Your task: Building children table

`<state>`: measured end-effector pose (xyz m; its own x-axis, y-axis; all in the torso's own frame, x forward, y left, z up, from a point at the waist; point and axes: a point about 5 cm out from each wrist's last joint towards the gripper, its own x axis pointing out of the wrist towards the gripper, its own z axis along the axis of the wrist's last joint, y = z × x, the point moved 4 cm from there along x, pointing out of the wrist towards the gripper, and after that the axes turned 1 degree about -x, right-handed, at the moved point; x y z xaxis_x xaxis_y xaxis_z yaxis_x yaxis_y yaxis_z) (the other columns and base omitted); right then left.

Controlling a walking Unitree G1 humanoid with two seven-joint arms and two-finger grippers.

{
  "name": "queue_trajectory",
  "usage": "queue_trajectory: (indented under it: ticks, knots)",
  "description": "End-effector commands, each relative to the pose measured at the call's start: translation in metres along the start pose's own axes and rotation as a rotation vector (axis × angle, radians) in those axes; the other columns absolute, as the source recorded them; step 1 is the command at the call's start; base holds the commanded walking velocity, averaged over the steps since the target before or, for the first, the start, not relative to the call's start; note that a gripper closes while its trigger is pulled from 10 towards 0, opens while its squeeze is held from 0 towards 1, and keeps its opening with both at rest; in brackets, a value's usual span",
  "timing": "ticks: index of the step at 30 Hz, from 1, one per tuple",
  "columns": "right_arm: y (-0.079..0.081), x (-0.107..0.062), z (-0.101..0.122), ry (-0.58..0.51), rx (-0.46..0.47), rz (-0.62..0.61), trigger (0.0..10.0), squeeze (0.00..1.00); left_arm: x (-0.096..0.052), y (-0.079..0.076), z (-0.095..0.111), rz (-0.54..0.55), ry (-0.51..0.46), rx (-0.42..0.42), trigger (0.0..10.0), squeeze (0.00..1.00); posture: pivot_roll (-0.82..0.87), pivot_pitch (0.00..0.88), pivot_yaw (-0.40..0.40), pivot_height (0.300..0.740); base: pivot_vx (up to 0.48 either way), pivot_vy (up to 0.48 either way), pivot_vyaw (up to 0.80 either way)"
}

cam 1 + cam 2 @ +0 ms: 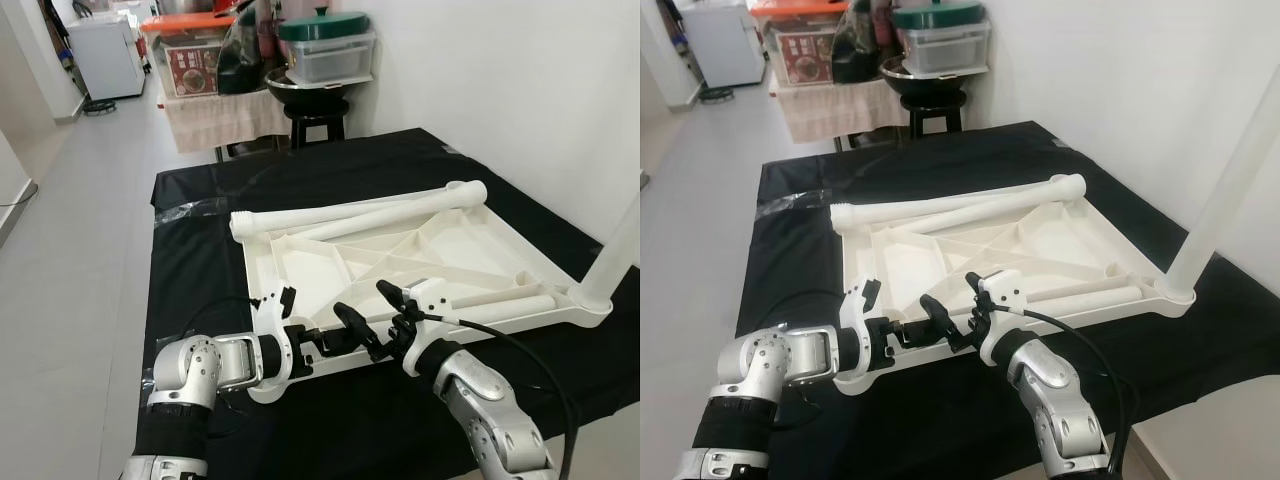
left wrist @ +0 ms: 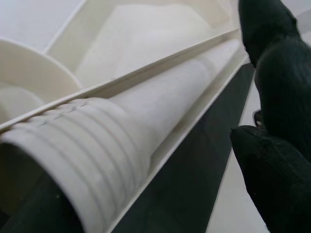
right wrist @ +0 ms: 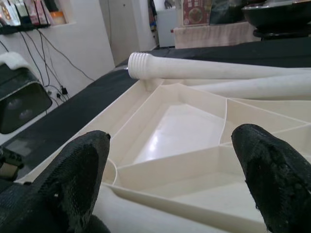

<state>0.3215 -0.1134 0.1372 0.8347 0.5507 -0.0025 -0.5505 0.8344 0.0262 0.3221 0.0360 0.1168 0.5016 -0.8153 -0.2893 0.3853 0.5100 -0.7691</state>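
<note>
My right fingers (image 1: 392, 300) stood apart over the white tabletop (image 1: 420, 255); my left fingers' (image 1: 345, 328) state I couldn't tell.

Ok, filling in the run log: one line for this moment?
tabletop upside down on black cloth | one leg upright in corner | left gripper by near rim | right gripper open over rim

plain white wall (image 1: 520, 90) along the right side, pale grey tiled floor (image 1: 90, 200) on the left. the work surface is covered in a black cloth (image 1: 190, 260). at the far end there's a dark round stool (image 1: 318, 118), a clear storage box with a green lid (image 1: 328, 42), a low table draped in beige cloth (image 1: 225, 115) and a white cabinet (image 1: 105, 50). bright, even light.
</note>
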Motion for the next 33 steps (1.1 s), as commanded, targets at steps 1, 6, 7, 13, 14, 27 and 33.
queue_trajectory:
  ticks: [1,6,7,13,14,27,33]
  knots:
    - [0.002,0.002,0.003,-0.016,0.010,0.007,10.0,0.00,0.011,-0.024,-0.008,-0.150,0.053,-0.008,10.0,0.00,-0.09,0.000,0.056,0.740,0.000,0.000,0.00]
    - [-0.006,0.001,0.013,-0.068,0.050,-0.030,10.0,0.00,0.011,-0.031,-0.008,-0.220,0.029,-0.023,7.5,0.00,-0.09,0.000,0.057,0.740,0.000,0.000,0.00]
    - [-0.009,0.001,0.018,-0.093,0.071,-0.041,10.0,0.00,0.010,-0.034,-0.005,-0.251,0.010,-0.026,0.0,0.00,-0.10,0.000,0.061,0.740,0.000,0.000,0.00]
    - [-0.017,0.001,0.029,-0.144,0.117,-0.066,10.0,0.00,0.007,-0.041,0.000,-0.308,-0.020,-0.024,0.0,0.00,-0.09,0.000,0.060,0.740,0.000,0.000,0.00]
    - [-0.020,0.000,0.033,-0.161,0.130,-0.076,10.0,0.00,0.006,-0.041,0.001,-0.314,-0.024,-0.028,0.0,0.00,-0.10,0.000,0.061,0.740,0.000,0.000,0.00]
    - [-0.042,-0.008,0.066,-0.270,0.181,-0.113,10.0,0.00,0.002,-0.045,0.002,-0.365,-0.030,-0.042,0.0,0.00,-0.10,0.000,0.062,0.740,0.000,0.000,0.00]
    - [-0.040,-0.011,0.085,-0.323,0.195,-0.065,10.0,0.00,-0.007,-0.046,0.009,-0.375,-0.054,-0.008,0.0,0.00,-0.10,0.000,0.059,0.740,0.000,0.000,0.00]
